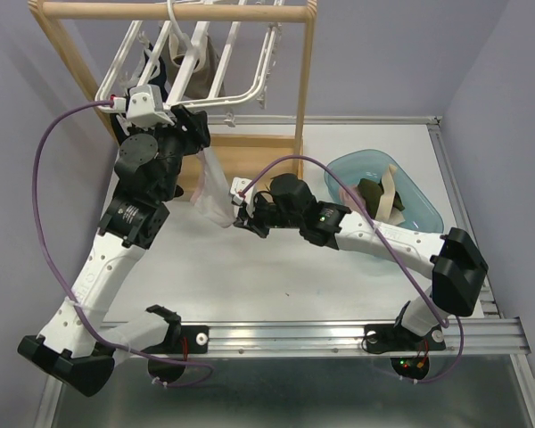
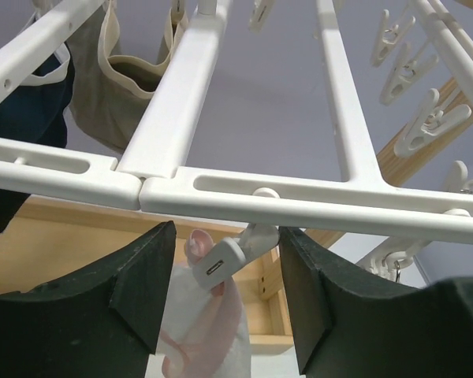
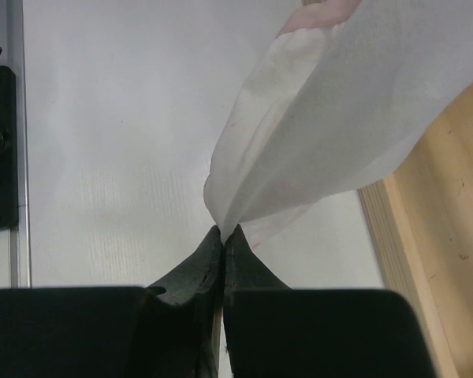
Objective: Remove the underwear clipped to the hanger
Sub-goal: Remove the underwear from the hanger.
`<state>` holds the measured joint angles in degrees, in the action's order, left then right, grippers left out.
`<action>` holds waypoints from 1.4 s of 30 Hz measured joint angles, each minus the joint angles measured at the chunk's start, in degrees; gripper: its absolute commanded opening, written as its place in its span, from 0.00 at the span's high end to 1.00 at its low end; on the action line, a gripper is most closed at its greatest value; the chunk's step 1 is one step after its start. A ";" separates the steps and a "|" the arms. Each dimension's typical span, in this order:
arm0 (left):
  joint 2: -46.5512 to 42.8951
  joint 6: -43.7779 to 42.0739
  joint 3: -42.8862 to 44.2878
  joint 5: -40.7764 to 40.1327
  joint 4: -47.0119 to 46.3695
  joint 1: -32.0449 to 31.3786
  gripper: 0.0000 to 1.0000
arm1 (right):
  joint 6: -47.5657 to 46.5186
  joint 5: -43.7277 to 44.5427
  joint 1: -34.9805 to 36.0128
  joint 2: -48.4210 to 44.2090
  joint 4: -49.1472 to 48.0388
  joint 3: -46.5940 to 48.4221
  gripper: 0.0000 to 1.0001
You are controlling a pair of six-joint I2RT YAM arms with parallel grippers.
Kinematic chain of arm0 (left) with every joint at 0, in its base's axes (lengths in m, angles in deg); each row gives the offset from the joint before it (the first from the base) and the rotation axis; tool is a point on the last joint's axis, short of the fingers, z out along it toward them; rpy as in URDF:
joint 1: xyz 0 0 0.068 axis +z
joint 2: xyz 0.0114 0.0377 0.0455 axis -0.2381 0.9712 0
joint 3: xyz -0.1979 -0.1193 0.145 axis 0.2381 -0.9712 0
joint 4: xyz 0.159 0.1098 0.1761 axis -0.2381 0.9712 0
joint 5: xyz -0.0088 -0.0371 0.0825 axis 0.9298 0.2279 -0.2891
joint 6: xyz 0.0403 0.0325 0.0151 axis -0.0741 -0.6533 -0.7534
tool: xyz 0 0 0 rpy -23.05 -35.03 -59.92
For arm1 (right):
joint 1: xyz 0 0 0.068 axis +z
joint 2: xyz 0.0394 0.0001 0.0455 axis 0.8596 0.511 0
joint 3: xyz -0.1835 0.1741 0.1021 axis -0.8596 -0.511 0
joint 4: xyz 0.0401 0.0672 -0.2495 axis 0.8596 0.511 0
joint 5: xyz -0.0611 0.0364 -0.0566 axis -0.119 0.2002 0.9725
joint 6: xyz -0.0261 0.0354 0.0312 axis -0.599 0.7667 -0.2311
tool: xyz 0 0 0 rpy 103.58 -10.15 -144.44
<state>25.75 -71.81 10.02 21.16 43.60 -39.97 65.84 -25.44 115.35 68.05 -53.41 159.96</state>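
Observation:
The white hanger [image 1: 205, 53] hangs from a wooden rail; its bars [image 2: 299, 201] fill the left wrist view. One clip [image 2: 225, 260] under the front bar pinches a pale pink-white underwear [image 1: 212, 187] that hangs down [image 2: 213, 331]. My left gripper [image 2: 225, 236] is open, one finger on each side of that clip, the right finger close against it. My right gripper [image 3: 223, 230] is shut on the lower corner of the same cloth [image 3: 339, 118], pulling it taut. A navy piece [image 2: 24, 110] and an olive-beige piece [image 2: 110, 87] stay clipped further back.
A teal basin [image 1: 428, 209] at the right of the table holds dropped underwear [image 1: 374, 192]. The wooden rail stand [image 1: 303, 89] and its base stand just behind both grippers. Several free clips [image 2: 426, 118] dangle on the hanger's right side.

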 measured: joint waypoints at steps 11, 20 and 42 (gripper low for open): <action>1.03 -1.62 0.42 -1.38 -0.87 -0.48 0.73 | 0.00 0.00 0.17 0.00 -0.02 0.00 0.99; 0.24 -2.54 0.42 -0.76 -0.94 -0.72 0.62 | 0.02 0.81 0.31 0.00 -0.07 0.00 0.99; -2.32 -1.16 3.41 0.20 4.87 -0.72 0.37 | -1.22 8.37 1.36 1.55 -0.33 4.83 1.00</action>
<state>23.44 -72.97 13.43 21.36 48.47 -40.69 64.61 -17.07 116.70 69.60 -53.73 164.79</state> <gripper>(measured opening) 0.629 0.026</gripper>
